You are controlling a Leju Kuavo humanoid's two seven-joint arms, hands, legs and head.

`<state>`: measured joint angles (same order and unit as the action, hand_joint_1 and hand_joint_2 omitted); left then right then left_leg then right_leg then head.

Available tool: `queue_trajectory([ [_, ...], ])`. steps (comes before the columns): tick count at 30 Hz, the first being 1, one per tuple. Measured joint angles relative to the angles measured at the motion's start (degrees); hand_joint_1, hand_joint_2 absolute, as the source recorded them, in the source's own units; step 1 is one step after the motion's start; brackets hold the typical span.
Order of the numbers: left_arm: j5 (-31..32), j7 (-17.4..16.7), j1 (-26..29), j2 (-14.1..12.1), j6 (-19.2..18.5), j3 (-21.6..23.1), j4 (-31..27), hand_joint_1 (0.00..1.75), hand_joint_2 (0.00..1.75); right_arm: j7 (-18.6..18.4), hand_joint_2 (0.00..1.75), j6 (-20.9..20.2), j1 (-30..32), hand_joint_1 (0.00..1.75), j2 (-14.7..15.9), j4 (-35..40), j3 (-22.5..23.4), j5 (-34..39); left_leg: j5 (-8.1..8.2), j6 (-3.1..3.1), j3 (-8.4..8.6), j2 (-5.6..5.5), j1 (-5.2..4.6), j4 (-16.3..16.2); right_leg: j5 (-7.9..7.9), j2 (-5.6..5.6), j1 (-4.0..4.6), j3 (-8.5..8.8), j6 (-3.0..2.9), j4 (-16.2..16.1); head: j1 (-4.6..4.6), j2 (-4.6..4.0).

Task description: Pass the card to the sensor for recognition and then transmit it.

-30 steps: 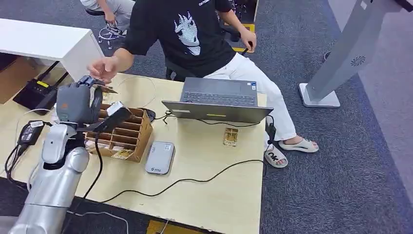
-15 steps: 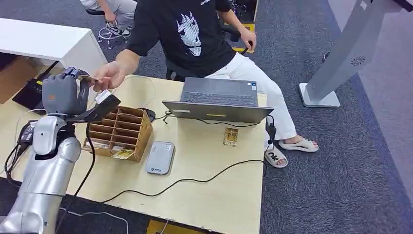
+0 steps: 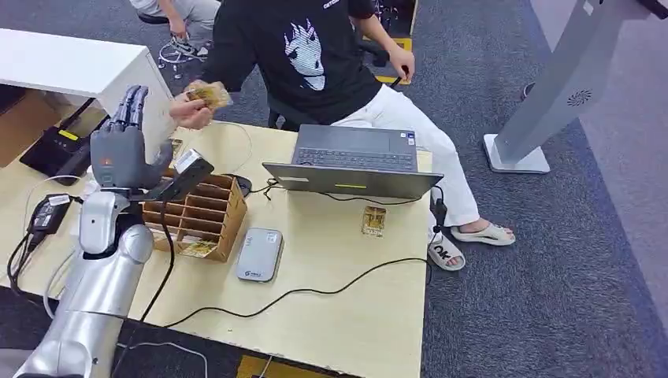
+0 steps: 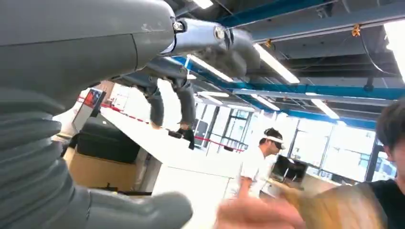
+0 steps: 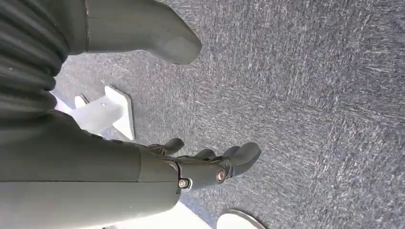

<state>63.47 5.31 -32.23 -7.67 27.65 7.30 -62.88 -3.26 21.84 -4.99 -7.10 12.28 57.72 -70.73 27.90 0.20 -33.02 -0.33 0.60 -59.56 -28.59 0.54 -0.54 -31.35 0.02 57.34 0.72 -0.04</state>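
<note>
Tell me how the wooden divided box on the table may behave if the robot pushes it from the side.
The wooden divided box sits flat on the pale wooden table, so it would probably slide, not tip. Its thin partitions and mostly empty cells suggest that it is light and stiff. The black cable running beside it might catch and turn it.

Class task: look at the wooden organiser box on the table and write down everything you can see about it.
The wooden organiser box is a light brown, open-topped crate split by thin slats into a grid of small compartments. It sits flat on the pale table, beside the grey card reader. A yellowish card lies in a near compartment. The robot's raised left hand partly hides its far corner.
</note>
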Motion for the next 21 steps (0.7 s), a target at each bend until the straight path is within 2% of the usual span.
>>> queue_trajectory([
  [9, -0.5, 0.3, 0.3, 0.5, -0.1, 0.0, -0.6, 0.0, 1.75, 0.0, 1.75, 0.0, 0.0, 0.0, 0.0, 0.0, 0.0, 0.2, -0.03, 0.0, 0.0, -0.01, 0.01, 0.0, 0.02, 0.0, 0.0, 0.02, 0.01, 0.0, -0.02, 0.0],
  [14, -0.2, 0.3, 2.4, 0.2, -2.8, 0.1, -4.1, 0.0, 1.75, -0.2, 1.75, 0.0, 0.0, 0.0, 0.0, 0.0, 0.2, 1.0, -0.03, 0.01, -0.02, 0.0, 0.0, 0.0, 0.02, 0.0, 0.0, 0.01, 0.01, 0.0, -0.02, 0.02],
  [17, -0.2, -0.3, 4.4, -0.4, -6.1, 0.6, -7.2, 0.0, 1.75, 0.0, 1.75, 0.0, 0.1, 0.0, 0.0, 0.0, 0.3, 1.8, -0.02, 0.01, -0.04, 0.0, 0.0, 0.0, 0.02, 0.0, 0.0, 0.0, 0.01, 0.0, -0.02, 0.0],
  [20, -0.2, -2.4, 6.8, -1.9, -13.8, 1.9, -11.5, 0.0, 1.75, 0.3, 1.75, 0.1, 0.1, 0.0, 0.0, 0.0, 1.1, 2.9, -0.02, 0.01, -0.04, 0.02, 0.0, 0.0, 0.02, 0.01, 0.0, -0.01, 0.01, 0.0, -0.02, 0.0],
  [21, -0.5, -2.8, 7.9, -2.4, -15.3, 2.3, -12.7, 0.0, 1.75, 0.3, 1.75, 0.1, 0.2, 0.0, 0.0, 0.0, 1.5, 3.1, -0.02, 0.01, -0.04, 0.03, 0.0, 0.0, 0.02, 0.01, 0.0, -0.02, 0.01, 0.0, 0.0, 0.0],
])
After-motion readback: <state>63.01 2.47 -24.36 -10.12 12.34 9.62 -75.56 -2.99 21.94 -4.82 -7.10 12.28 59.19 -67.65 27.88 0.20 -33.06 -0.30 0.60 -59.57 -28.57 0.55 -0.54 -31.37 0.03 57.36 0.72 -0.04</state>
